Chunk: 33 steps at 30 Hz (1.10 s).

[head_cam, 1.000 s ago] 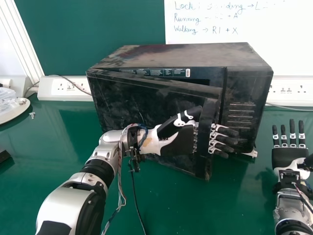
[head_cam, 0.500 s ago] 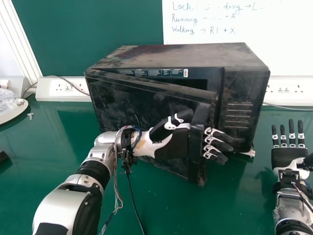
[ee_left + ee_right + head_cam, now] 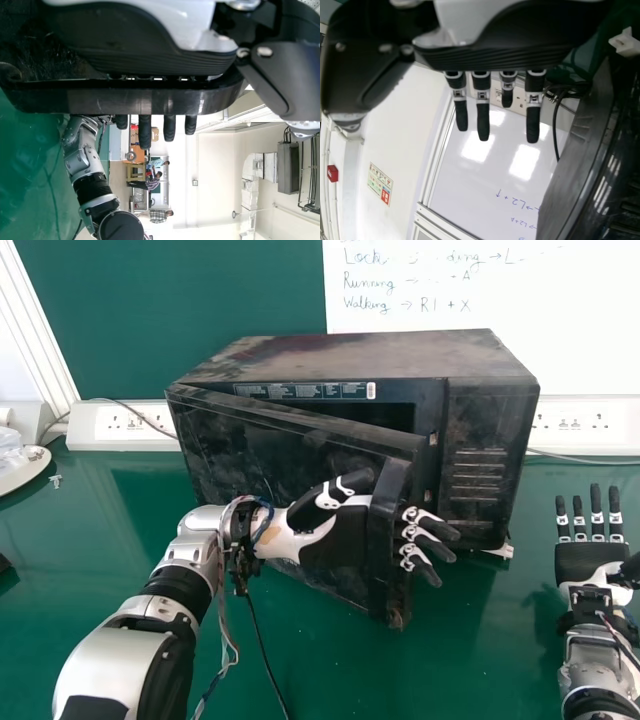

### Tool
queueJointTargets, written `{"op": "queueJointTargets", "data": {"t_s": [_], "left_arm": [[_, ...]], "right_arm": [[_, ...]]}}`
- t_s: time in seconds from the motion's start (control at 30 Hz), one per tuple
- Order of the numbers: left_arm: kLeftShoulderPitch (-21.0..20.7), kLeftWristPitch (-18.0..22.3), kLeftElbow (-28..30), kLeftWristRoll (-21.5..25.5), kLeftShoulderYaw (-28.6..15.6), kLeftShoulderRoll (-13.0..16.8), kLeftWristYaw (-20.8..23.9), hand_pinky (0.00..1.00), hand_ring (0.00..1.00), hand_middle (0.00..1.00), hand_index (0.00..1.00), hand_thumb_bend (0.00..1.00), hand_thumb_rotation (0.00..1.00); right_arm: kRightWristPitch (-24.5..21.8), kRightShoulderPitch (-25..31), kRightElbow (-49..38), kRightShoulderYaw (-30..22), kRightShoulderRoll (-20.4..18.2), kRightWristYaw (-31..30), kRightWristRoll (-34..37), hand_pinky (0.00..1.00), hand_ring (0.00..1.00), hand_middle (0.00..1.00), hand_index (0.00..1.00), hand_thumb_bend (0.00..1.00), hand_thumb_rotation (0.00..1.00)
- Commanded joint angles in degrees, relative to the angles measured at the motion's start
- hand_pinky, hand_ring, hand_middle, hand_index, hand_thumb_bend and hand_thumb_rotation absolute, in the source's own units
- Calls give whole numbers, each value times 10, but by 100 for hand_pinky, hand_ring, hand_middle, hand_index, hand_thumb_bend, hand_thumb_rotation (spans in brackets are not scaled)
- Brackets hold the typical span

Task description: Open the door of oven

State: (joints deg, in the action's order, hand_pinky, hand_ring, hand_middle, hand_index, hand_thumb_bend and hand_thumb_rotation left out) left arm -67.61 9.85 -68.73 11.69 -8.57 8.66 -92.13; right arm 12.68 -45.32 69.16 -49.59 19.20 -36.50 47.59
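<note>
Well, the left robot hand (image 3: 335, 552) has its fairly straight fingers threaded behind the handle (image 3: 388, 540), not clenched round it, presumably because hooking the bar is enough to draw the door (image 3: 230, 455) out. The door stands ajar, its handle side swung away from the oven (image 3: 350, 355), so the task looks partly done; a wider swing towards the robot's left seems to be needed. The oven sits near the counter's (image 3: 480, 660) far edge, which probably leaves the door room to swing. The right robot hand (image 3: 585, 562) is by the counter's right edge, palm up, fingers straight and released, likely parked out of the way. Counted up: one oven, one door, one handle, two robot hands and, behind, two socket strips (image 3: 120, 425) and one whiteboard (image 3: 450, 290)
</note>
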Motion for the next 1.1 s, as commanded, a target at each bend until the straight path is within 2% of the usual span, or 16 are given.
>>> {"op": "queueJointTargets", "data": {"t_s": [0.0,0.23,0.37,0.47,0.6,0.73,0.83,0.97,1.07], "left_arm": [[9,-1,15,24,4,24,-4,58,72,78,86,100,90],[34,-18,53,76,25,52,-4,52,68,77,86,100,89],[49,-39,69,117,54,71,-4,53,67,77,85,97,90],[56,-42,66,139,76,85,-4,52,63,76,83,96,86],[68,-46,85,182,97,94,-4,49,59,71,80,96,86],[84,-80,120,218,117,103,-4,38,50,62,75,98,90],[100,-102,159,235,134,118,-4,33,45,56,70,100,93],[122,-122,196,266,147,138,-4,33,43,54,67,100,95],[129,-135,215,282,163,155,-4,32,42,52,65,100,91]], "right_arm": [[4,-4,-1,1,2,4,-3,65,69,80,89,100,93],[1,-5,1,1,4,6,-3,57,62,75,86,100,91],[1,-4,3,2,6,5,-5,56,62,74,85,100,91],[2,-5,4,2,7,11,-5,54,60,72,82,100,90],[0,-5,3,3,7,14,-4,53,59,70,79,100,89],[0,-6,4,3,8,15,-5,53,57,68,78,100,90],[0,-6,4,4,8,15,-6,52,57,67,76,100,89],[1,-5,3,5,8,16,-7,52,57,68,76,100,89],[1,-7,4,4,8,21,-7,52,57,68,77,100,90]]}}
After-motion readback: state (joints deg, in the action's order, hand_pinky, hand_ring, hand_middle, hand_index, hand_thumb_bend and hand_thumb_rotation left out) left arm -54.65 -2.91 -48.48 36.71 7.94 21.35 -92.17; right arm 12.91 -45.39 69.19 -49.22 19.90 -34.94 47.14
